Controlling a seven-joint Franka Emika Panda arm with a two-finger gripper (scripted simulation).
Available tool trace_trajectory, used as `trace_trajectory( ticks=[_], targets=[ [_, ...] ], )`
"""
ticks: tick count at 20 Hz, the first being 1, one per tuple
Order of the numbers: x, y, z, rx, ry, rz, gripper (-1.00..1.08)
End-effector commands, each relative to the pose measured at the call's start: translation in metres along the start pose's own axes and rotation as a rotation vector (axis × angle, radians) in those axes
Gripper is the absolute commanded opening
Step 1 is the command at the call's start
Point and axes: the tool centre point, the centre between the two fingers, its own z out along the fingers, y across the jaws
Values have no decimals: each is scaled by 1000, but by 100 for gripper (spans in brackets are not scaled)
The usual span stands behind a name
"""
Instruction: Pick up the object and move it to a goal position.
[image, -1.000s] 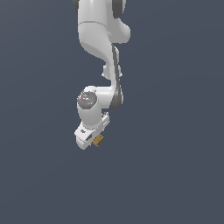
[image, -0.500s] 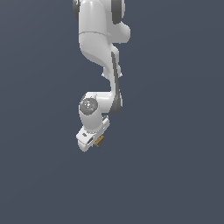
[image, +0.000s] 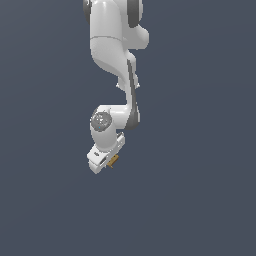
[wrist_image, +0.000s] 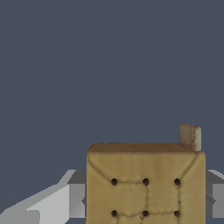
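Note:
The object is a tiny tan-brown cube (image: 114, 160) with dark dots on one face. In the exterior view it peeks out at the lower end of the white arm, held by the white gripper (image: 107, 162). In the wrist view the cube (wrist_image: 145, 183) fills the lower middle, with grey fingers (wrist_image: 76, 199) pressed against both of its sides. The gripper is shut on the cube and holds it, not lifted yet, against a plain dark grey background.
The white arm (image: 115, 55) reaches down from the top of the exterior view. Only flat dark grey background shows around it; no goal marker is visible.
The arm's wrist and gripper have shifted very slightly downward in the exterior view. The grip on the cube is unchanged.

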Motion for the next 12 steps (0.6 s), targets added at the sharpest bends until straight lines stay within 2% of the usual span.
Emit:
trace_trajectory(
  ticks=[1, 12],
  targets=[
    [0, 0, 0, 0, 0, 0, -100],
    [1, -19, -28, 0, 0, -1, -100]
  ],
)
